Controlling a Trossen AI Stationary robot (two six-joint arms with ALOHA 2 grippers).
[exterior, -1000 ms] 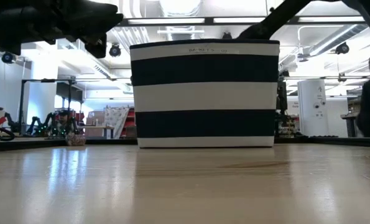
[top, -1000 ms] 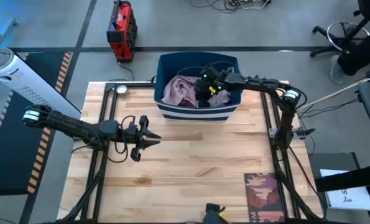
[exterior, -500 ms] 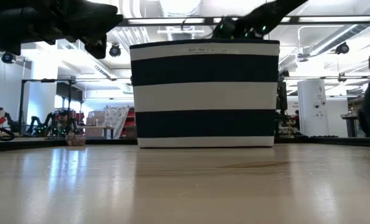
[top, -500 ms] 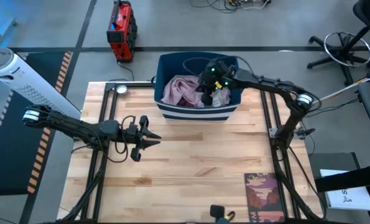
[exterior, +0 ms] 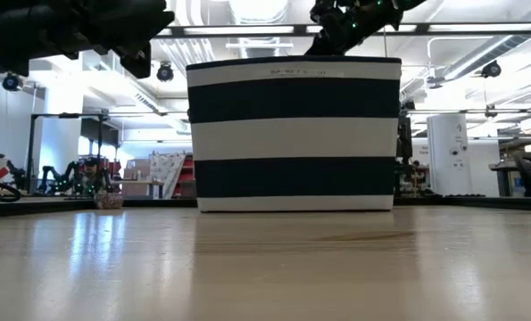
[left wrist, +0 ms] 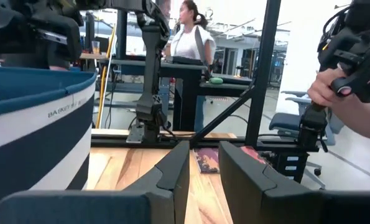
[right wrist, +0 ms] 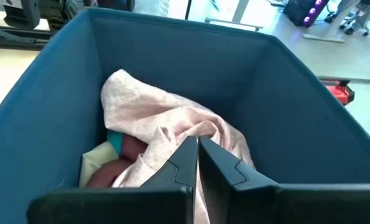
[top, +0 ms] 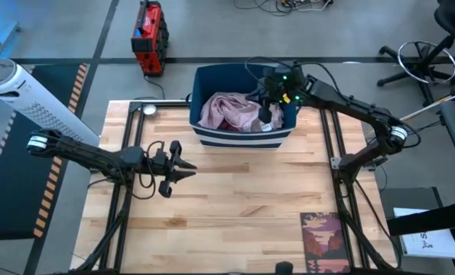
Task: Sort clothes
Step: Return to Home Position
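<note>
The right gripper hung above the inside of the blue bin, its two dark fingers drawn together with only a hairline gap and nothing between them. Directly below the fingertips lay a pale pink shirt, crumpled and heaped across the middle of the bin floor. Under its edge showed parts of other clothes: a teal patch, a maroon piece and a cream-tan piece, all pressed against one inner wall. In the low view the right gripper stood just above the rim of the bin, whose outer wall carried a broad white stripe between two dark bands. The bin stood at the far edge of the wooden table, near the middle of that edge. The left gripper hovered over the left part of the table, well apart from the bin, with its fingers slightly apart and nothing held. A printed booklet lay near the table's front right corner. A red case sat on the floor beyond the table. In the left wrist view a person stood far off, and a hand gripped a dark device near the picture's edge.
</note>
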